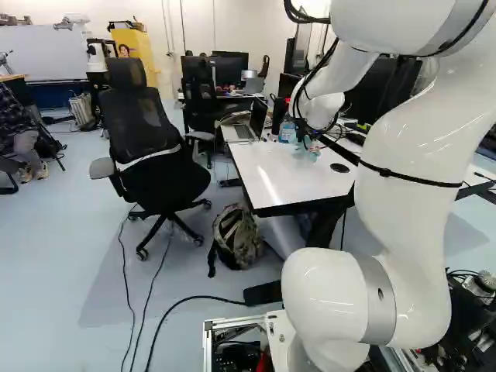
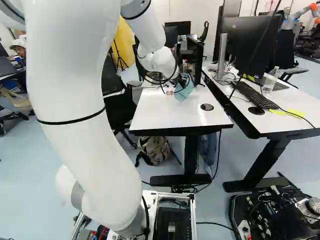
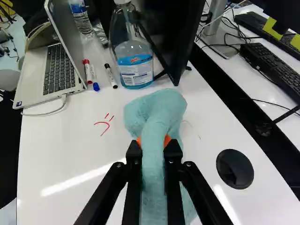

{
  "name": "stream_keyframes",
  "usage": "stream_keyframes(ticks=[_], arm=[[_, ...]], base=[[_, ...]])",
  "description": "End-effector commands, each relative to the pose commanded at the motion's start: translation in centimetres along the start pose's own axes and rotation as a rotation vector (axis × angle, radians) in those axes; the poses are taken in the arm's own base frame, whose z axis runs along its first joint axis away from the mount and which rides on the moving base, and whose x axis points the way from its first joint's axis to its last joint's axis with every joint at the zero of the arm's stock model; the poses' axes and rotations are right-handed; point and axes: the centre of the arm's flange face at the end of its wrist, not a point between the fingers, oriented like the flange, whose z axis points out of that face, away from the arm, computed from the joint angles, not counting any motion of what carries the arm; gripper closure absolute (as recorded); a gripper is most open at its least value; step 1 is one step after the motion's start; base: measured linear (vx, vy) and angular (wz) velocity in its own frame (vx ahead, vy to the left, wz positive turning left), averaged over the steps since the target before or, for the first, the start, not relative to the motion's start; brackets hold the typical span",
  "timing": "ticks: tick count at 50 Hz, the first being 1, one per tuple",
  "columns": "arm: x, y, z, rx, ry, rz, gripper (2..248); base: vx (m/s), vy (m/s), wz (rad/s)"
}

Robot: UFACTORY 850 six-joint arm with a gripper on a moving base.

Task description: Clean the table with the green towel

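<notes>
With the towel [image 3: 157, 112] pinched in the pincer [image 3: 153, 149], press its bunched end flat and sweep firmly across the red marks [image 3: 105, 124]

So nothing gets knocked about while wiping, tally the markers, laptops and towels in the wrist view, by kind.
Markers: 3
Laptops: 1
Towels: 1, held in the gripper
Total: 5
</notes>
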Motion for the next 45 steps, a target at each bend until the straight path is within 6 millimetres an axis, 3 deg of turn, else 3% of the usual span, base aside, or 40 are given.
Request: stream_keyframes(ticks=[15, 45], arm=[[0.7, 0.7, 1.5, -0.009, -0.058, 0.009, 197], [-1.0, 1.1, 4.5, -0.013, -0.124, 0.013, 197]], base=[[0.000, 0.000, 0.000], [0.000, 0.000, 0.000]])
